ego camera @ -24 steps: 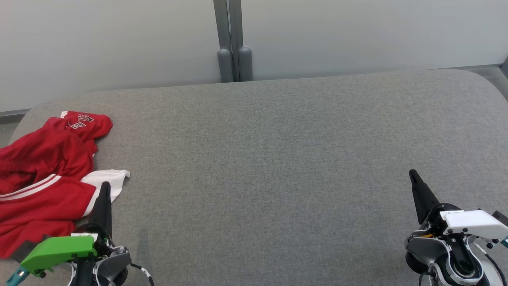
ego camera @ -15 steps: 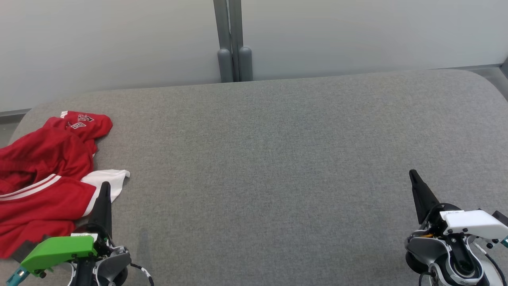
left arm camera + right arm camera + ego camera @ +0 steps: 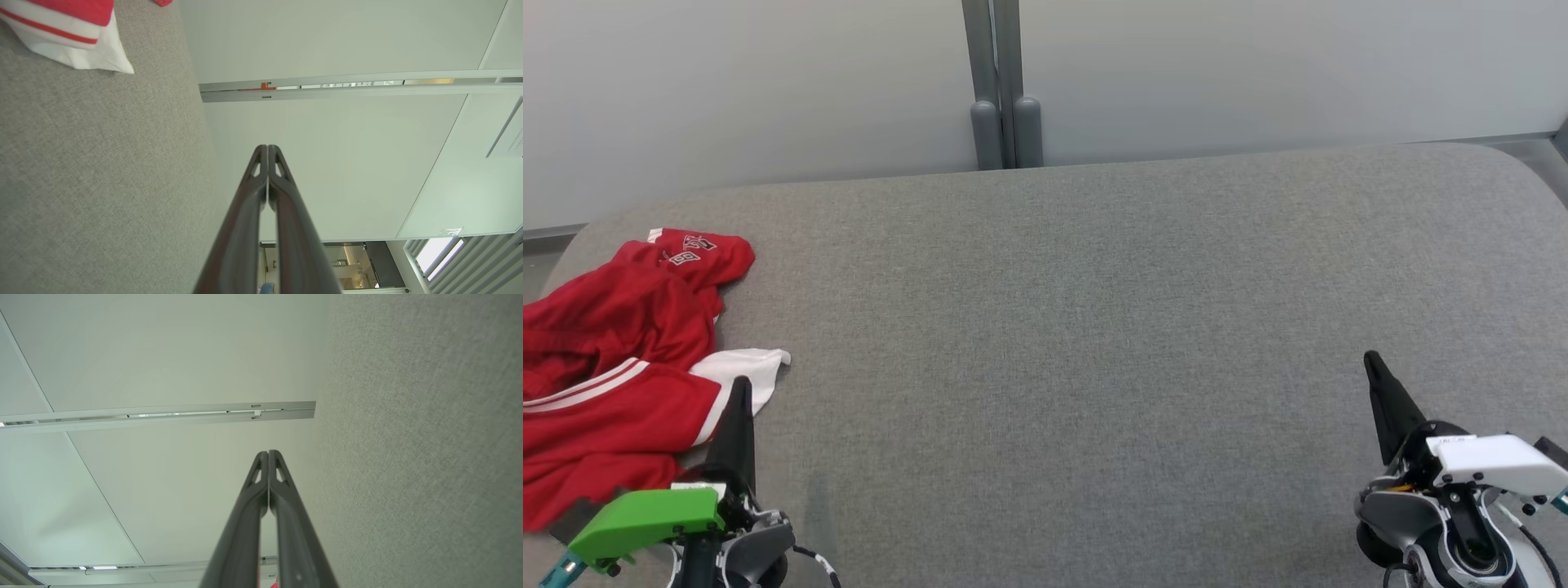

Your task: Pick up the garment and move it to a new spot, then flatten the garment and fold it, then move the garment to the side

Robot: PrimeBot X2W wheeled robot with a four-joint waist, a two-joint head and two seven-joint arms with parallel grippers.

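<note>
Head view: garment [image 3: 613,359] on grey table [image 3: 1094,327] beside clenched left claw [image 3: 740,384]; right claw [image 3: 1372,359] clenched

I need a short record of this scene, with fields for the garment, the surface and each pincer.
garment: red and white jersey, crumpled, at the surface's left edge
surface: grey fabric-covered table
left pincer: shut, empty, near the jersey's white corner, not touching it
right pincer: shut, empty, far from the jersey
stage: jersey not yet picked up
</note>
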